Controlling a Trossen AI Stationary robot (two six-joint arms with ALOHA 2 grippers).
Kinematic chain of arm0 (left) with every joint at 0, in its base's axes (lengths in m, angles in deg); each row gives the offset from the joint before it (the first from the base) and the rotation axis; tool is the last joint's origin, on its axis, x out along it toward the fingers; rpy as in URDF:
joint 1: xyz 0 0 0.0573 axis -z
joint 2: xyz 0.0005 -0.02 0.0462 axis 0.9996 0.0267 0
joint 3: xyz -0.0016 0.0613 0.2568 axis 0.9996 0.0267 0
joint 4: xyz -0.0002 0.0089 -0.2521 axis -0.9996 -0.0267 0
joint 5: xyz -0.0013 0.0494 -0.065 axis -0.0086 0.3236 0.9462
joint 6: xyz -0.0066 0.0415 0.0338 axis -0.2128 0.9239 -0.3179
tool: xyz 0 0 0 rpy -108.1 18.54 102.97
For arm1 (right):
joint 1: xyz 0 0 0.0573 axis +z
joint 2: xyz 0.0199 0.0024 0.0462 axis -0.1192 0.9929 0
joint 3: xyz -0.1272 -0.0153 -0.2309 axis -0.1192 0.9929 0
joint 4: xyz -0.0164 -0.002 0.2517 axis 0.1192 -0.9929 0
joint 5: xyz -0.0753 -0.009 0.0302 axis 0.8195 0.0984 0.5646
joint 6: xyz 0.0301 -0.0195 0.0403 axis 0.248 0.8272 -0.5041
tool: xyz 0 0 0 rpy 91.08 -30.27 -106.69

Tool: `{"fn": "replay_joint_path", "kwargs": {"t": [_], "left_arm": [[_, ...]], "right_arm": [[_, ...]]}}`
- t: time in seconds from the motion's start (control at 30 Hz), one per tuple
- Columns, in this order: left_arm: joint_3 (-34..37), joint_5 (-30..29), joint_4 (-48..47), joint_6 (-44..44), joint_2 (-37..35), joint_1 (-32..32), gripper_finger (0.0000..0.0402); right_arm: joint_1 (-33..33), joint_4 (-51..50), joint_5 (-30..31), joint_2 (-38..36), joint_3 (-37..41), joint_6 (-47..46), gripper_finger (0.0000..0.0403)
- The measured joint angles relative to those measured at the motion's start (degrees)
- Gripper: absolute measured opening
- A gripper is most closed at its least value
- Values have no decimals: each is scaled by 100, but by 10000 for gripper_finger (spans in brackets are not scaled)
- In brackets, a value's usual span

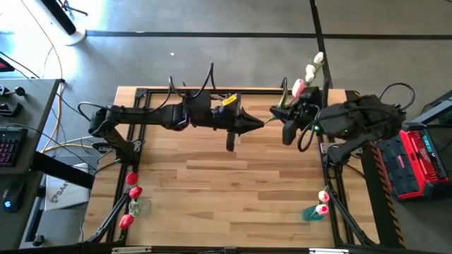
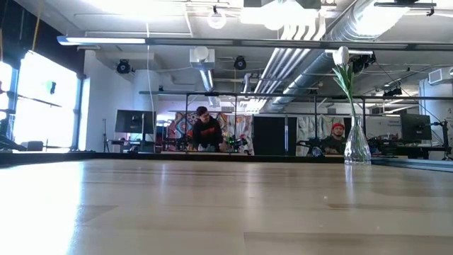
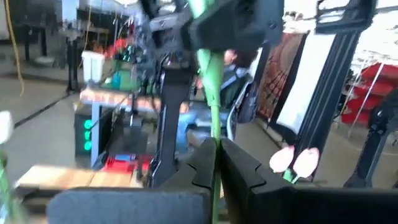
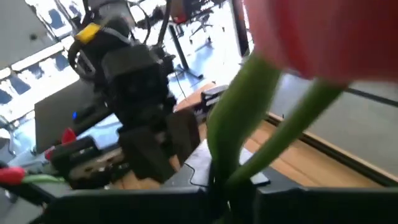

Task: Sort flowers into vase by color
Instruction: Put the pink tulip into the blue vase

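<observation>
Tulips — artificial, with long thin green stems and small bud heads. A bunch of cream-white and pink tulips is held up above the table near the tabletop's far edge, between the two arms. The left gripper is closed on a green stem; the right gripper is pinched shut on green stems under a pink bud. Three red tulips stand in a clear vase near the left front corner — pink ones in a teal vase at the right front. No legible writing.
</observation>
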Motion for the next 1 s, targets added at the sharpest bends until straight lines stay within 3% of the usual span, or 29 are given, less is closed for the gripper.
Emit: {"fn": "replay_joint_path", "kwargs": {"t": [0.1, 0.23, 0.53, 0.63, 1.0], "left_arm": [[-7, 18, -575, 0, -9, -28, 25], [-7, 55, -1476, 96, -7, -43, 63], [-2, 29, -2578, 240, 40, -16, 98], [-3, 20, -2550, 174, 86, 22, 98], [-2, -248, -2398, -211, 95, 25, 92]], "right_arm": [[-1, -677, -130, -70, -84, -239, 13], [20, -2415, -454, -149, -413, -985, 6], [333, -2447, -2742, -430, -86, -823, 1], [652, -2428, -3120, -450, 125, -907, 1], [2403, -2441, -2979, -1029, 1553, -2263, 0]]}}
